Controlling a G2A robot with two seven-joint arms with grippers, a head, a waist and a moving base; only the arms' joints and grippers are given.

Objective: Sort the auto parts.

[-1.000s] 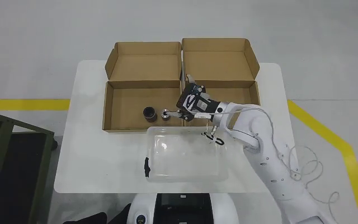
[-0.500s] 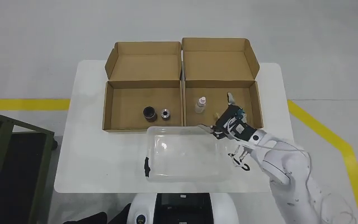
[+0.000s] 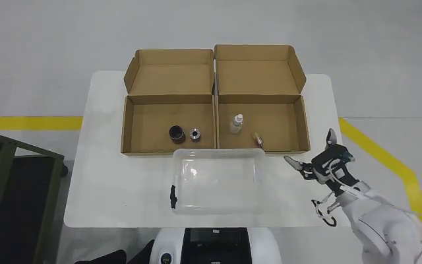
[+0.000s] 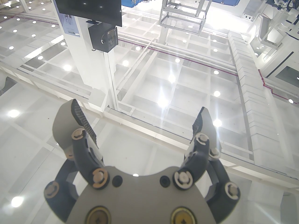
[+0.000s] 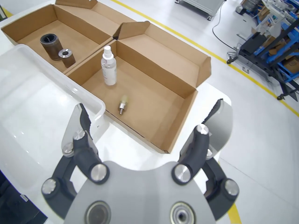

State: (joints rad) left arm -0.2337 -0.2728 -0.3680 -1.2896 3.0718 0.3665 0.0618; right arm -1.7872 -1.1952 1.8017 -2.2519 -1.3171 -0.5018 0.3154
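Two open cardboard boxes stand side by side at the back of the table. The left box (image 3: pixel 138 135) (image 5: pixel 28 27) holds a dark cylinder (image 3: pixel 176 134) (image 5: pixel 50 47) and a small metal bushing (image 3: pixel 195 134) (image 5: pixel 66 58). The right box (image 3: pixel 283 129) (image 5: pixel 163 108) holds a clear spray bottle (image 3: pixel 235 123) (image 5: pixel 108 66) standing upright and a small metal fitting (image 3: pixel 258 139) (image 5: pixel 122 104) lying flat. My right gripper (image 3: pixel 312 154) (image 5: pixel 150 113) is open and holds nothing, above the table's right front corner. My left gripper (image 4: pixel 140 120) is open, pointing up at the ceiling.
A clear plastic bin (image 3: pixel 217 181) (image 5: pixel 30 99) sits in front of the boxes, with a small black piece (image 3: pixel 173 197) on its left rim. A yellow floor line (image 3: pixel 39 123) runs past the white table (image 3: pixel 105 191).
My right arm has pulled back from the left box, across the right box, to the table's right front corner. The bushing stands beside the dark cylinder where the gripper was.
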